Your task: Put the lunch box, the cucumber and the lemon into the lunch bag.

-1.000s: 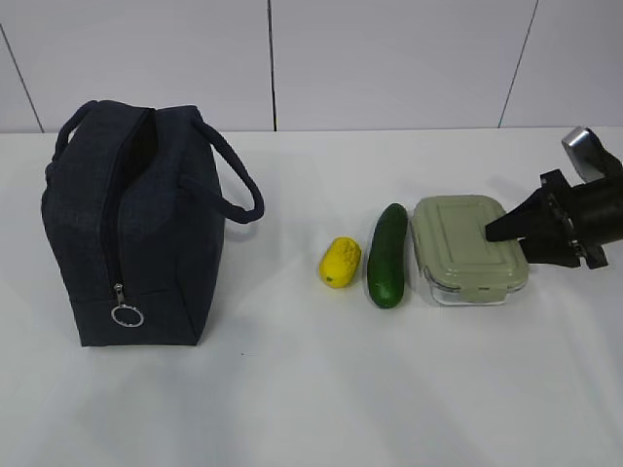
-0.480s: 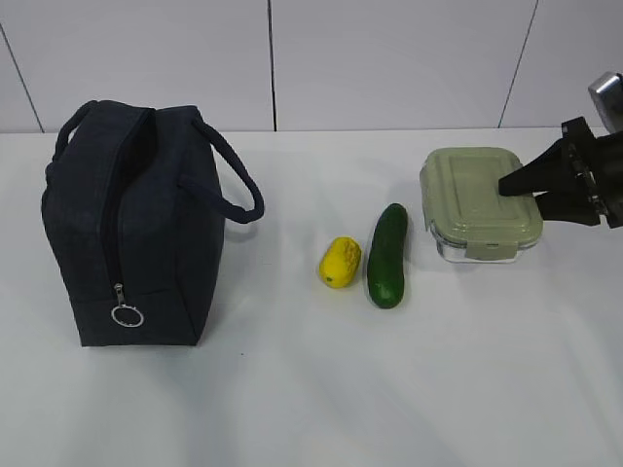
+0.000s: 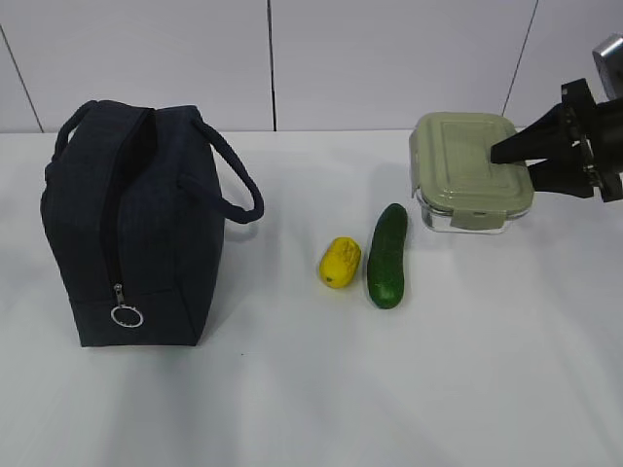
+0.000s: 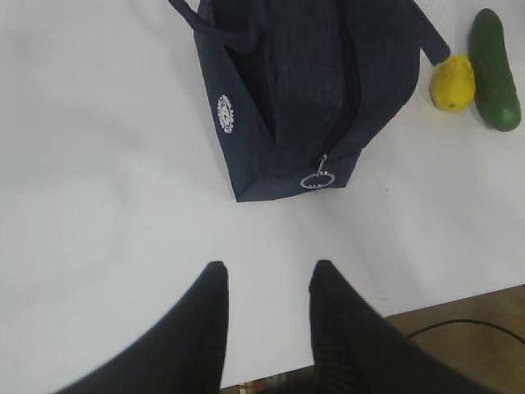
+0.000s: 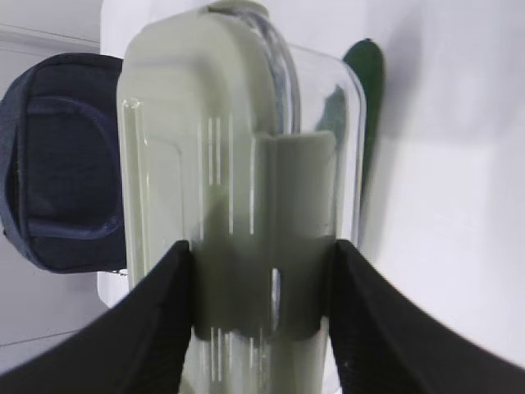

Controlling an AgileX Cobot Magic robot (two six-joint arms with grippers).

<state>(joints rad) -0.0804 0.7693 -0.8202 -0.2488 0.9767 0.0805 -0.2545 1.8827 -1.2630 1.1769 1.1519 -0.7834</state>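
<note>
The clear lunch box [image 3: 469, 173] with its sage-green lid hangs in the air at the right, clamped at its right end by my right gripper [image 3: 513, 165]; in the right wrist view the box [image 5: 238, 164] fills the space between the two black fingers. The dark green cucumber [image 3: 387, 255] and the yellow lemon [image 3: 340, 262] lie side by side on the table. The navy lunch bag [image 3: 131, 224] stands at the left, its top zipper open, ring pull [image 3: 127, 315] low on the front. My left gripper [image 4: 264, 275] is open and empty, apart from the bag [image 4: 303, 90].
The white table [image 3: 321, 389] runs to a white panelled wall behind. In the left wrist view the table's near edge [image 4: 459, 300] shows with brown floor and a cable beyond it.
My right gripper has lifted the lunch box off the table, up and away from its place beside the cucumber. Cucumber, lemon and bag have not moved.
</note>
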